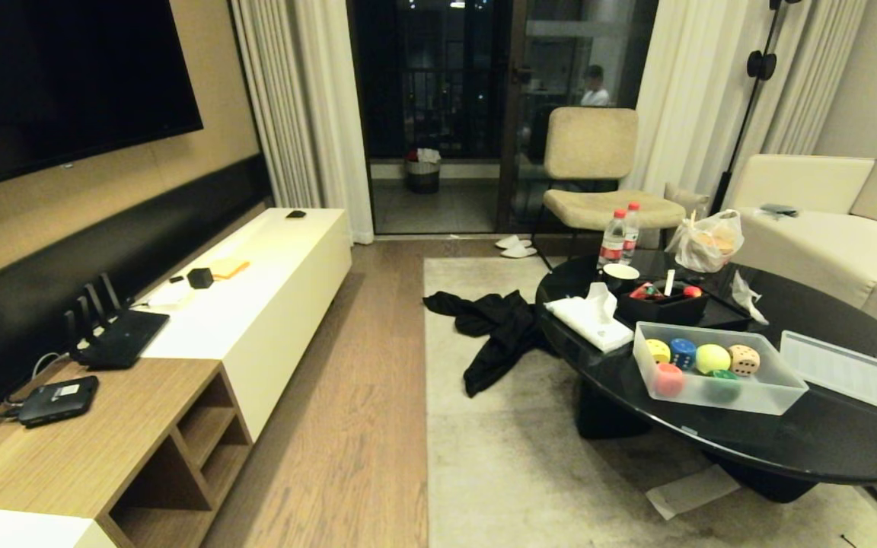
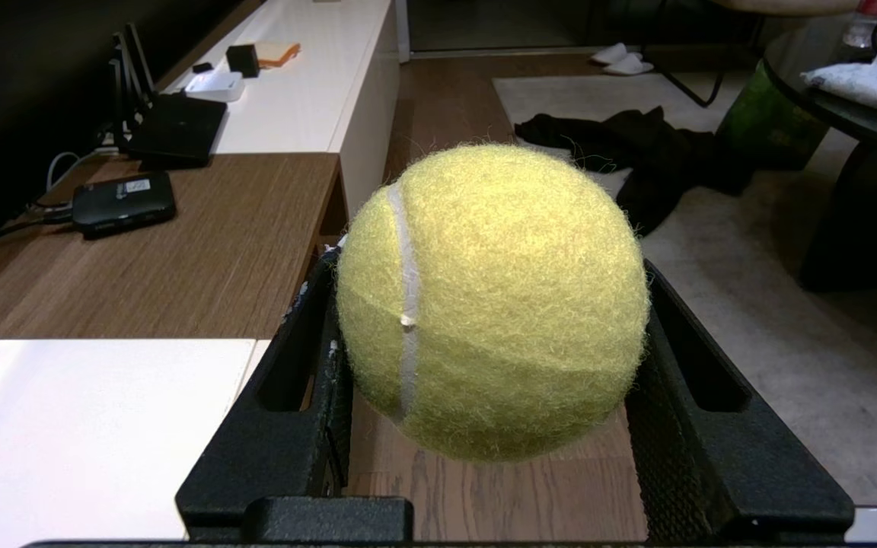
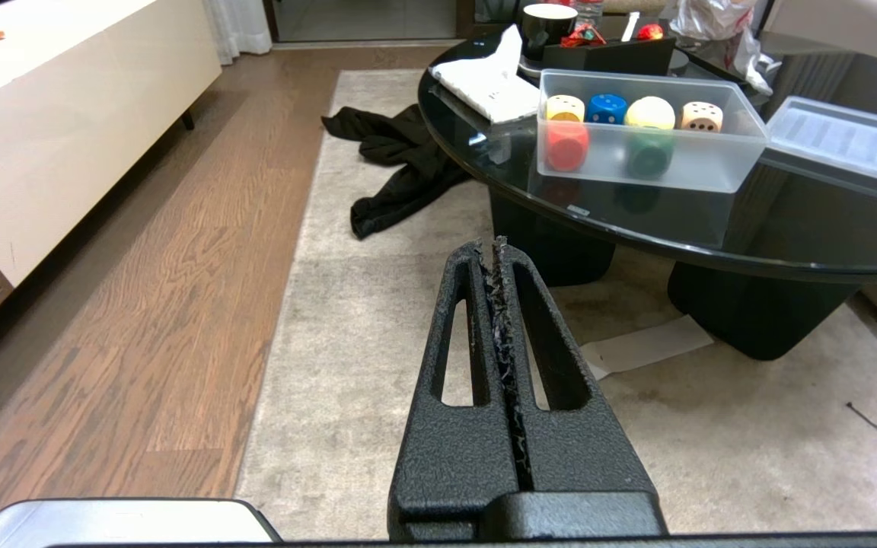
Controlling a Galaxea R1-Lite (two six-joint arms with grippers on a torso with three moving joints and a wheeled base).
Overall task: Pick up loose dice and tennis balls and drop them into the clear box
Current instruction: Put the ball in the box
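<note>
Nearest, the left gripper (image 2: 484, 365) holds a tennis ball (image 2: 492, 301) between its jaws, low beside the wooden TV cabinet (image 2: 180, 243). The right gripper (image 3: 499, 262), pressed shut and empty, points over the rug toward the black table (image 3: 636, 221). Farther off to the right, the clear box (image 1: 720, 396) stands on that table, its lid (image 1: 853, 373) lying beside it, so I judge the ball must travel rightward and up. Only the head view shows no arm at all.

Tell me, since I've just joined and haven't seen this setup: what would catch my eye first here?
A fuzzy tennis ball fills the left wrist view, clamped in the left end effector above the wood floor beside the TV console. On the black coffee table, the clear box holds colourful dice and another ball, its lid lying beside it. The right end effector is shut and empty over the rug.
</note>
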